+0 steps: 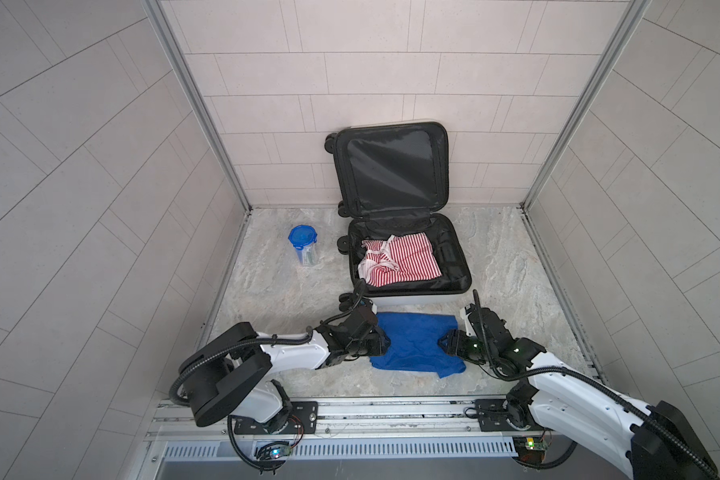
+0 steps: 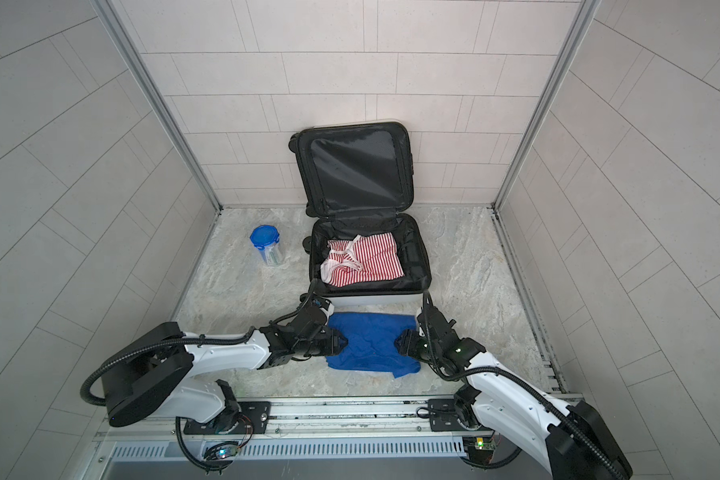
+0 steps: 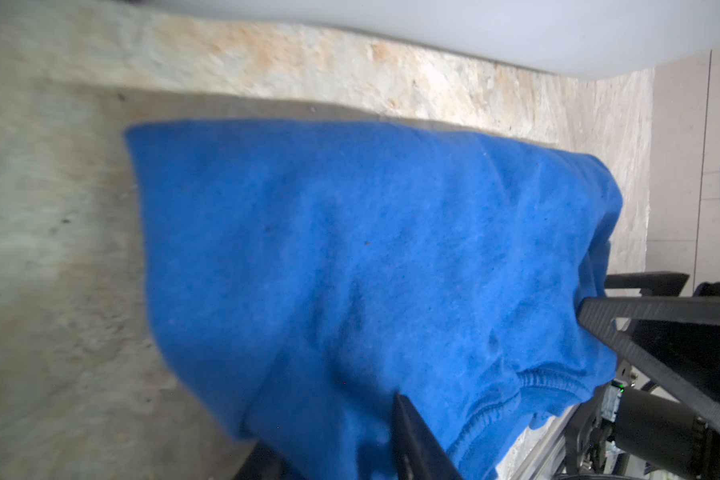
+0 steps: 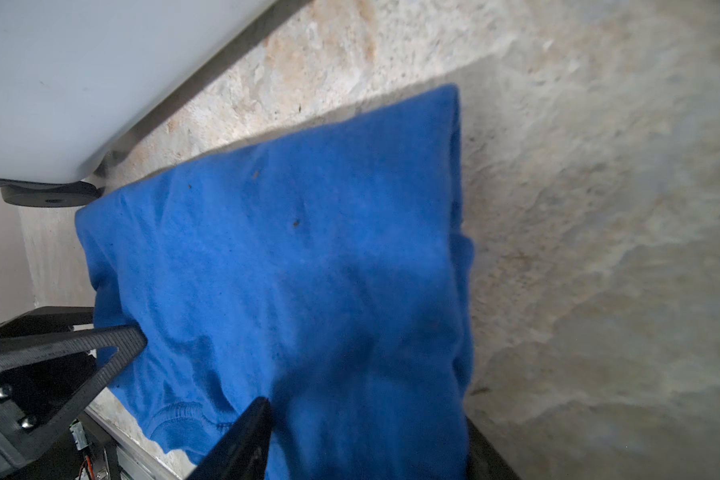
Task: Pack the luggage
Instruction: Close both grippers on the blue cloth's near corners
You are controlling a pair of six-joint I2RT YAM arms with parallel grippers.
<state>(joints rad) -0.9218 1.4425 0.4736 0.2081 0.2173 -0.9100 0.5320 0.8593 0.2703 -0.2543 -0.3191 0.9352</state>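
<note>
The luggage [image 1: 408, 297] [image 2: 371, 299] lies open on the marble floor, its black-lined lid [image 1: 391, 170] leaning on the back wall. A red-and-white striped garment [image 1: 400, 259] [image 2: 362, 259] lies in its base. Just in front of it lies a folded blue cloth [image 1: 412, 345] [image 2: 371, 345] [image 3: 350, 249] [image 4: 287, 270]. My left gripper [image 1: 381, 345] [image 2: 341, 345] [image 3: 333, 428] holds the cloth's left edge, with blue fabric filling the gap between its fingers. My right gripper [image 1: 445, 345] [image 2: 402, 345] [image 4: 368, 415] grips the right edge the same way.
A clear jar with a blue lid [image 1: 304, 245] [image 2: 265, 245] stands on the floor left of the luggage. Tiled walls close in the back and both sides. A metal rail [image 1: 391, 409] carrying both arm bases runs along the front edge.
</note>
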